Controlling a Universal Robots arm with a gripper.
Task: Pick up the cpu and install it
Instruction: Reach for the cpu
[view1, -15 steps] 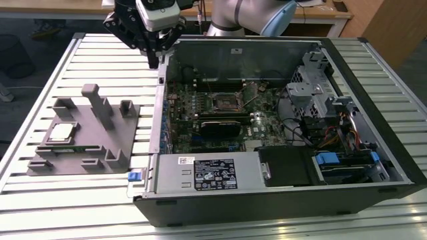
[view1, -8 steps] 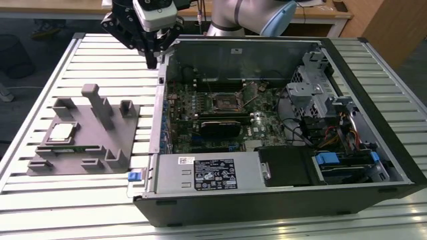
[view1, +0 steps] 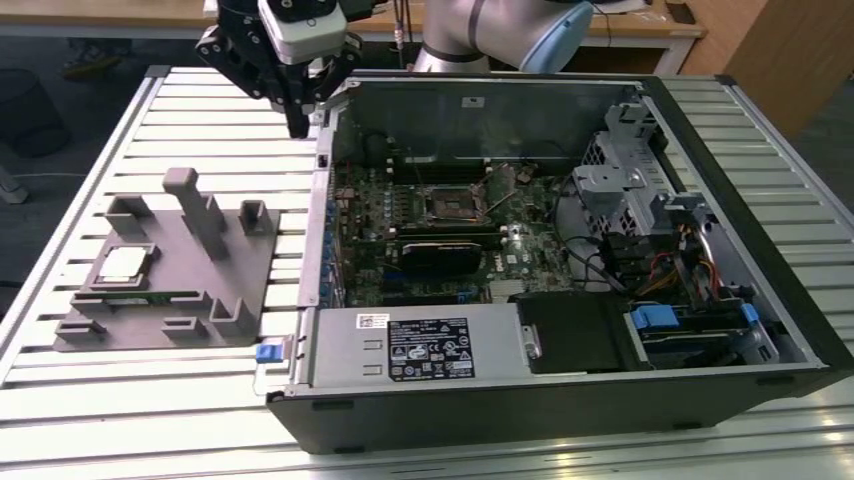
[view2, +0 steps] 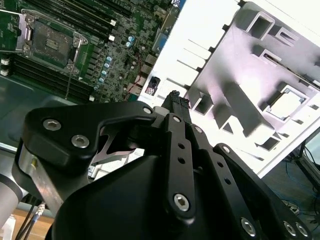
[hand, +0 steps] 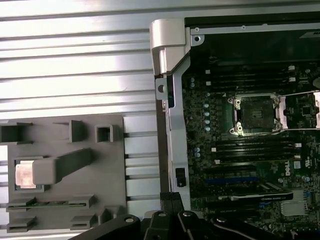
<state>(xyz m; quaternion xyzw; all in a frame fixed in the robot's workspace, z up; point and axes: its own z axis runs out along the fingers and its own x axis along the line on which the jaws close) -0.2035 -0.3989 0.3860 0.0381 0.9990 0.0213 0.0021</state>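
Observation:
The cpu (view1: 123, 264), a small square chip with a pale metal top, lies in a recess of the grey plastic holder (view1: 200, 290) on the table at the exterior view's left. Both wrist views show the chip (view2: 287, 105) (hand: 26, 175) sitting in that holder (view2: 240, 75) (hand: 107, 172). My gripper (view1: 299, 125) hangs high above the table, beyond the holder and close to the computer case's wall. Its fingers (view2: 175, 102) (hand: 172, 199) are shut with nothing between them. The motherboard's socket (view1: 454, 205) (view2: 50, 42) (hand: 255, 115) stands open, its metal frame lifted.
The open computer case (view1: 747, 330) takes up the middle and right of the slatted metal table (view1: 160, 420). A thin green memory stick (view1: 134, 296) lies in the holder near the chip. A tall post rises from the holder. Drive cages and cables (view1: 667, 250) fill the case's right side.

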